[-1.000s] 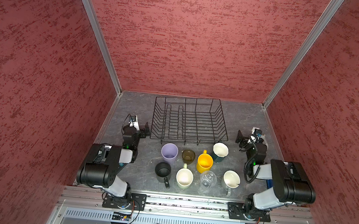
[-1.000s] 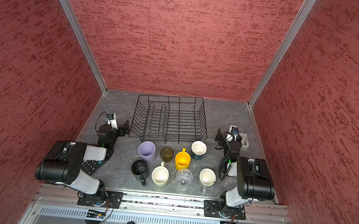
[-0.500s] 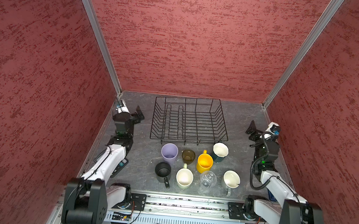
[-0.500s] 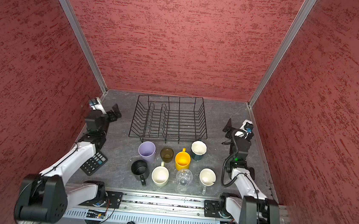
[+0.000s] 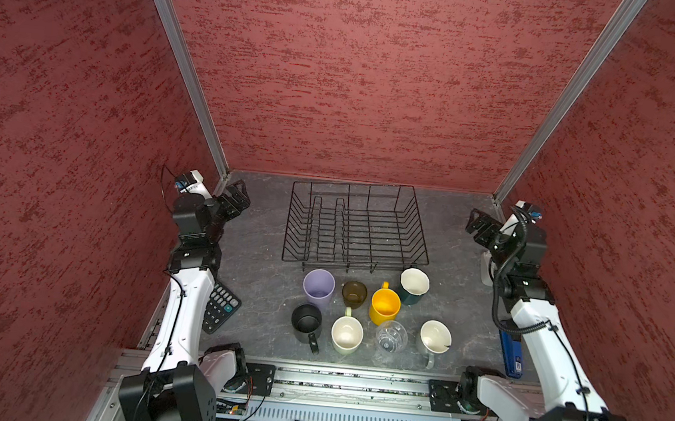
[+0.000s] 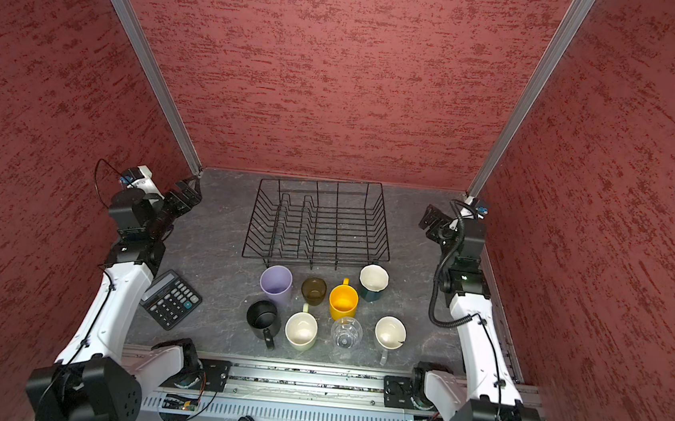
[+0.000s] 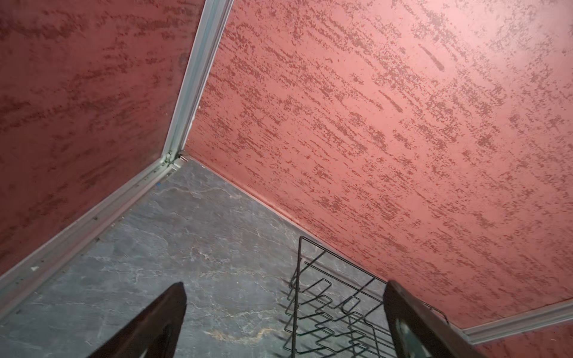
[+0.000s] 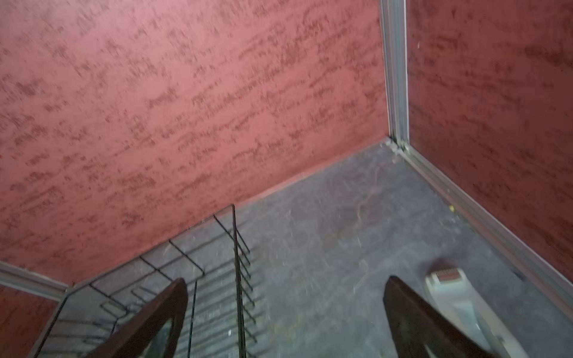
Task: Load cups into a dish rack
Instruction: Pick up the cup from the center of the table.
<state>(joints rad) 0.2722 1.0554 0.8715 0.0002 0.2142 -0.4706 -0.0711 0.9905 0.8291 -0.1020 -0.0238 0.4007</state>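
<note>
Now left gripper and right gripper have lifted from folded rest, both wide open, empty; all eight cups outside dish rack, loading unstarted

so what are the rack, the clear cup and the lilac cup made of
The rack is thin black wire, likely coated metal, matte. The clear cup is see-through with bright glints: glass or clear plastic. The lilac cup is opaque, evenly coloured, dull: probably plastic, maybe ceramic.
</note>
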